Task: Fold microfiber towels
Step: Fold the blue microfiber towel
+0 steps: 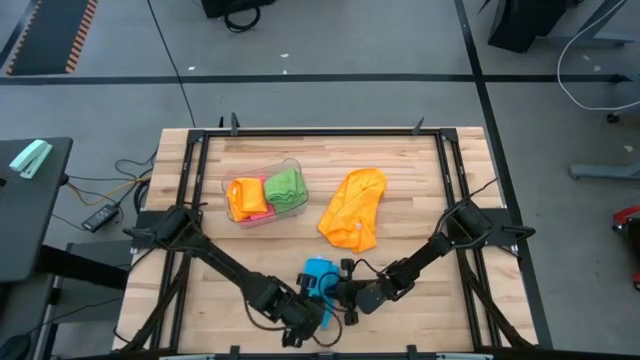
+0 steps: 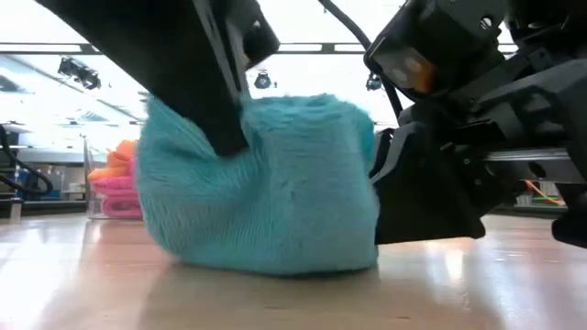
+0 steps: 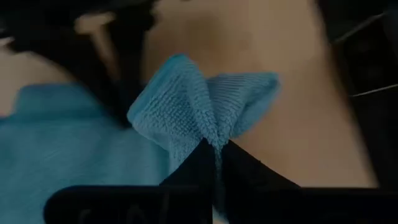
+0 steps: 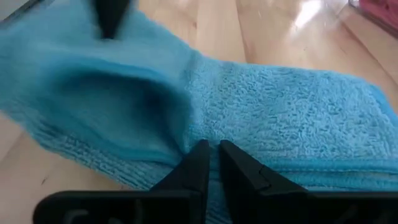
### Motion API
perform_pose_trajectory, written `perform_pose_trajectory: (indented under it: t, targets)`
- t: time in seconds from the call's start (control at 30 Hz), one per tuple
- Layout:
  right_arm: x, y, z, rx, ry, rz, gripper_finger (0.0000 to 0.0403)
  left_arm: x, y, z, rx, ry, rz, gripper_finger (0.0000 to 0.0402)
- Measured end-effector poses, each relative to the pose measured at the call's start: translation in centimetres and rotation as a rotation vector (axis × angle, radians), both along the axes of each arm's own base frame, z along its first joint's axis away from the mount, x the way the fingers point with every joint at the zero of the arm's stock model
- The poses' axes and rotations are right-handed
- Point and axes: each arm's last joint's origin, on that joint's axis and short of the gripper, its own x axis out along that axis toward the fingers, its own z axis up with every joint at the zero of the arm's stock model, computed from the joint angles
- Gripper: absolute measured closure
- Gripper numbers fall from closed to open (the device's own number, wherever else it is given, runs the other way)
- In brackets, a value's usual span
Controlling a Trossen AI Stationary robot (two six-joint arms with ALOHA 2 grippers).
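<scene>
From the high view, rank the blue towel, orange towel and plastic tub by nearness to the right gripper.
1. Blue towel: pinched in the right gripper at the table's near edge, the left gripper on its other side.
2. Orange towel: loose at mid-table, beyond the gripper.
3. Plastic tub: farthest, toward the left arm's side, holding folded towels.

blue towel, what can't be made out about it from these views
- High view: most of the blue towel is covered by both arms, so how far it is folded is hidden.
- Low view: its far side is out of sight and the left arm crosses its top.
- Left wrist view: blurred, and the left tool covers the pinched edge.
</scene>
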Motion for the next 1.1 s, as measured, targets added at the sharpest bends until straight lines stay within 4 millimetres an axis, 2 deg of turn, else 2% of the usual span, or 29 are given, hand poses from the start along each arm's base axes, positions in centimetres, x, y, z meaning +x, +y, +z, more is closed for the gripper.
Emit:
perform_pose_trajectory:
  t: [0.17,0.33,0.5,0.7,0.87,1.1]
  targets:
    - [-0.5,0.6,-0.1,-0.022,0.020,0.025,0.0354,0.8,2.2,-0.2,0.073,0.018,0.051,0.0378]
    - [-0.9,0.9,0.2,-0.017,0.035,0.054,0.0354,1.6,3.6,-0.2,0.119,0.010,0.028,0.0365]
    - [-1.2,1.1,0.9,0.025,0.064,0.079,0.0354,2.2,4.6,-0.2,0.163,0.006,-0.008,0.0379]
    - [-1.4,0.9,1.7,0.058,0.077,0.054,0.0355,2.0,4.2,-0.2,0.155,0.016,-0.055,0.0374]
    - [-1.4,0.8,3.5,0.091,0.026,-0.006,0.0357,1.5,3.3,-0.2,0.135,0.024,-0.087,0.0364]
    - [-1.8,-0.1,4.7,-0.013,-0.001,-0.155,0.0357,1.3,2.9,-0.2,0.132,0.024,-0.100,0.0380]
